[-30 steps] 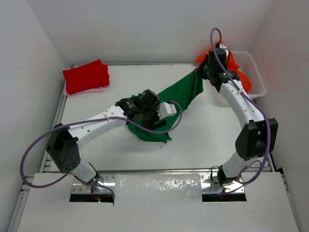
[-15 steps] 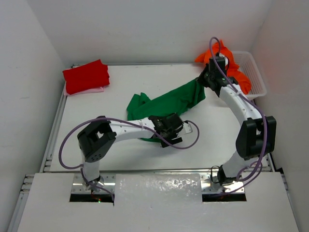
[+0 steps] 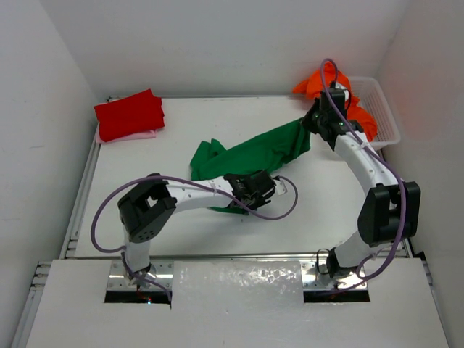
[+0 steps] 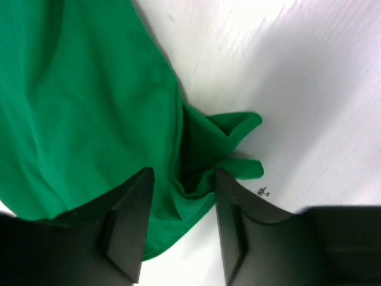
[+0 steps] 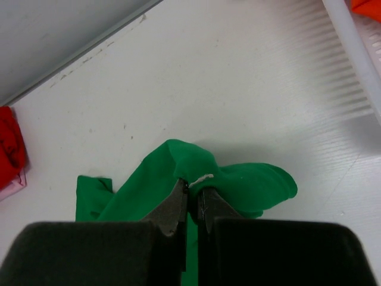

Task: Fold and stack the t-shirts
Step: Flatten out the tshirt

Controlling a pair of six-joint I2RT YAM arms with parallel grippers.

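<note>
Right pincer [image 5: 191, 189] pinches the green shirt [image 3: 254, 154] (seemingly at its label). Left pincer [image 4: 181, 179], half-open astride a fold, should close low, pulling taut.

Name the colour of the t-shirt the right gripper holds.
Green t-shirt, best in the right wrist view.

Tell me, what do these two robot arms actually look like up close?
The left arm and the right arm look alike: white links joined by chunky black joint housings. A purple cable loops loosely along each one. The left gripper and the right gripper each end in two dark, flat, wedge-shaped fingers.
</note>
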